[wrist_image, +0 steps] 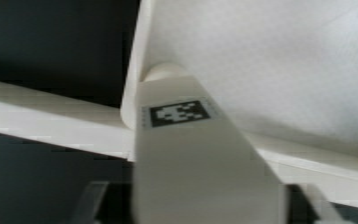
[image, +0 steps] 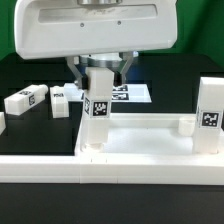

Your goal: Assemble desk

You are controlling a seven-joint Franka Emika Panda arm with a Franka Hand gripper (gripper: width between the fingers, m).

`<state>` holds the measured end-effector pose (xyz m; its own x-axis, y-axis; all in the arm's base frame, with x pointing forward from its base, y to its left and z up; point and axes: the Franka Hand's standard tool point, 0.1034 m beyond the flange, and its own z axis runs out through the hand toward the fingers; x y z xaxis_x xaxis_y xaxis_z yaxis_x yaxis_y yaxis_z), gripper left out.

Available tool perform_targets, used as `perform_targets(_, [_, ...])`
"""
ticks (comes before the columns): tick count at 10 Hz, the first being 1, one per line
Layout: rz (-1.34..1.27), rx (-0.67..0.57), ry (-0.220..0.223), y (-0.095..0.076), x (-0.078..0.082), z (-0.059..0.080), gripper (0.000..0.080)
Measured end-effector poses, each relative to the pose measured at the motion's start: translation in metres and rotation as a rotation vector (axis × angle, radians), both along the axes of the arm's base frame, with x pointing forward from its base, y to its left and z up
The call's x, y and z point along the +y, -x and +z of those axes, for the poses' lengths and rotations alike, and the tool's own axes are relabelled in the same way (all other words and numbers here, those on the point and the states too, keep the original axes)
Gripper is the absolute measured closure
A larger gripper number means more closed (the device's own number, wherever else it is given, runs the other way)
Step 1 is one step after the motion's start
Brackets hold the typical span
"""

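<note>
The gripper (image: 100, 75) clamps a leg (image: 98, 115) upright, long axis vertical, its lower end meeting the desk top's (image: 140, 165) corner (seating depth unclear).

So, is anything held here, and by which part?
Yes: a white leg, held upright by its upper end between the jaws, lower end at the desk top corner.

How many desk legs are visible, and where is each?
4. The held leg stands upright in the end effector on the desk top; a second leg stands at the exterior view's right; two loose legs lie at its left.
</note>
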<state>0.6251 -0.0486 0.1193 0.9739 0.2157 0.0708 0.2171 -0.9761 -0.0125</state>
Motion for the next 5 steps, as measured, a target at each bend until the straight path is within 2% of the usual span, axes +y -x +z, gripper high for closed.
perform_targets(5, [-0.054, 0.007, -0.011, 0.0014, -0.0026, -0.001, 0.0502])
